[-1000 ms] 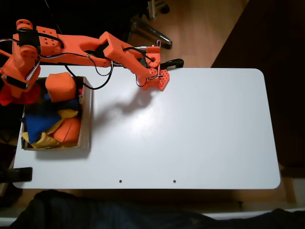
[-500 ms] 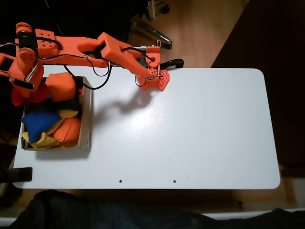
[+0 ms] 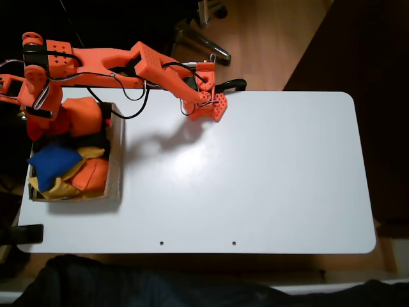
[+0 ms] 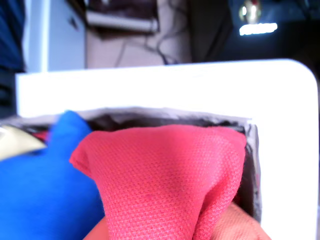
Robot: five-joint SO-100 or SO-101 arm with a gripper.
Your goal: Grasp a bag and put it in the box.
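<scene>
Wrist view: small bright red fabric beanbag [image 4: 165, 185] hangs over shallow brown cardboard box [image 4: 250, 150], far-left table [image 3: 255, 179] corner. We judge end effector [image 3: 39, 125] clamped on it, pre-release.

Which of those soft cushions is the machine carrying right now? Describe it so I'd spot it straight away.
On the white table, find the cardboard box at its left end in the fixed view. The orange arm's gripper hangs over the box's far left corner, and the bag droops there. It is the one plain red cushion; its neighbours are blue, orange or yellow.
</scene>
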